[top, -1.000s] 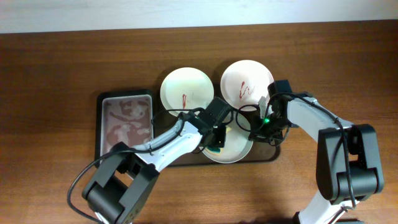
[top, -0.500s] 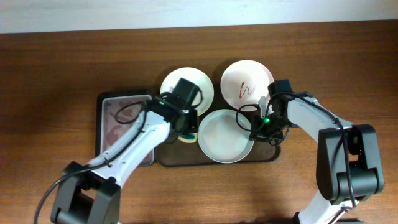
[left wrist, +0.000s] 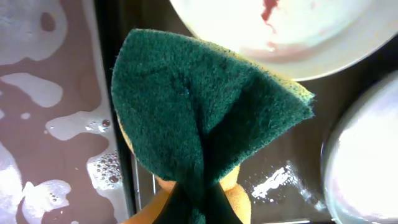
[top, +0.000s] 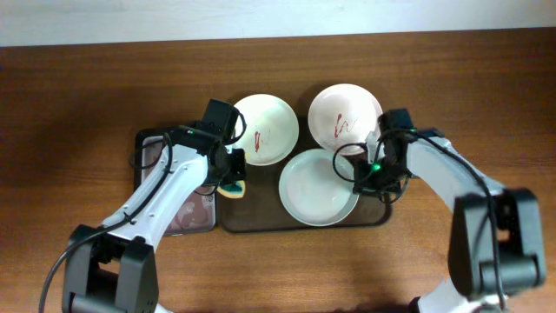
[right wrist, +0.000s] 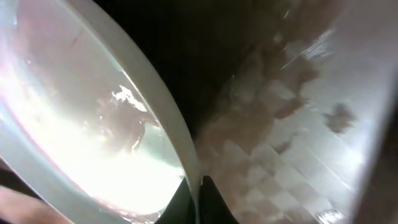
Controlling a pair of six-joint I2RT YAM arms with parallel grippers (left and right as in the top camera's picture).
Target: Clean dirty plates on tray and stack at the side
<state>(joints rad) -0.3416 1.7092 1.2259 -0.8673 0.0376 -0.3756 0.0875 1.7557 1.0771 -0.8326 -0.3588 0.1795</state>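
Right gripper (top: 373, 171) fingers clamped on the white plate's (top: 314, 189) rim; lift level, since the hold looks thin. Left gripper (left wrist: 198, 206) fingers pinch a green sponge (left wrist: 205, 112), with the soapy grey tray (left wrist: 37, 155) just beside them.

Overhead bright, even, sharp; soft shadows on bench (top: 78, 104). Right wrist blurry, glare blown out inside plate (right wrist: 93, 149). Left wrist crisp.

We locate two plates (top: 261, 130) along the tray's (top: 261, 219) far edge, a third plate (top: 318, 187) at its near edge, and a smaller tray (top: 198, 213) beside its left edge.
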